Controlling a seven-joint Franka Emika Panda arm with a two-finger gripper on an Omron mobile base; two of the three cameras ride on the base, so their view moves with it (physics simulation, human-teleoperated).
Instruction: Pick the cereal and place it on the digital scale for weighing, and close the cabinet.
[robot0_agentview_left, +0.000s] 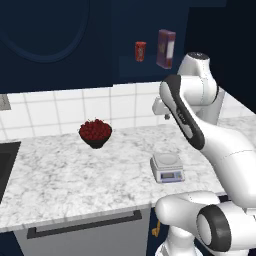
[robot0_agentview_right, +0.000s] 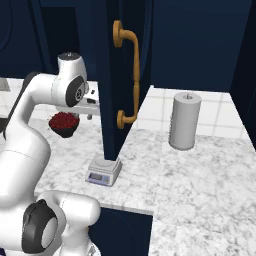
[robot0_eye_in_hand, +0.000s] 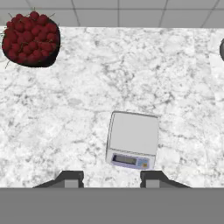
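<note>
From the hand camera I see my tool (robot0_eye_in_hand: 111, 179) hanging over the marble table (robot0_eye_in_hand: 65, 113), its fingers standing apart and pinching nothing. The scale (robot0_eye_in_hand: 132, 140) sits just above the fingertips, nothing on its plate. A bowl of cherries (robot0_eye_in_hand: 30, 40) lies at 10 o'clock, well apart. The cereal box (robot0_agentview_left: 166, 48) stands upright on the cabinet shelf, a red can (robot0_agentview_left: 140, 51) just beside it at 9 o'clock. The open cabinet door (robot0_agentview_right: 120, 75) hangs over the scale's spot; a paper towel roll (robot0_agentview_right: 184, 121) stands well away at 3 o'clock.
</note>
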